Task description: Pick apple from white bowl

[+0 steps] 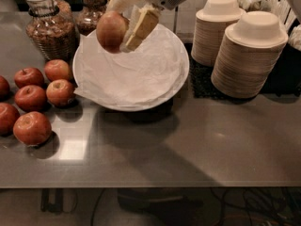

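Note:
The apple is pale red-orange and round. My gripper is shut on it, its beige fingers pressing the apple's sides, and holds it in the air above the far left part of the white bowl. The bowl is wide and shallow, lined with crumpled white paper, and holds nothing else. The arm comes in from the top edge of the view.
Several darker red apples lie grouped on the steel counter left of the bowl. Two glass jars stand behind them. Two stacks of beige paper bowls stand to the right. A steel counter front edge runs along the bottom.

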Robot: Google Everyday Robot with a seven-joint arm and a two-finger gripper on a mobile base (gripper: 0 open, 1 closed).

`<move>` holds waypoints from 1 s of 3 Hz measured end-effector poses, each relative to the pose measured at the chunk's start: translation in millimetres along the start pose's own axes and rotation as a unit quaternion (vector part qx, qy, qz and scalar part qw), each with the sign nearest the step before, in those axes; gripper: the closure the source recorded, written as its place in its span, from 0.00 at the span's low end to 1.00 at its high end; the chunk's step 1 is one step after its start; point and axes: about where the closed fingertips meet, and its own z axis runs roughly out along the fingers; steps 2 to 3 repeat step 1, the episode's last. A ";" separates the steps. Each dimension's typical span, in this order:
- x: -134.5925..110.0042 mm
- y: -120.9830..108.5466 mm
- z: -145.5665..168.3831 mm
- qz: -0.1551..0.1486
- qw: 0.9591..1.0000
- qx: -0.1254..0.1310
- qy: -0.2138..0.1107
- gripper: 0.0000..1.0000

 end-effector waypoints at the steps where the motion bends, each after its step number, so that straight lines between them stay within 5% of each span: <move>1: 0.0 0.0 0.0 0.000 1.000 0.000 0.000 1.00; 3: 0.0 0.0 0.0 0.000 1.000 0.000 0.000 1.00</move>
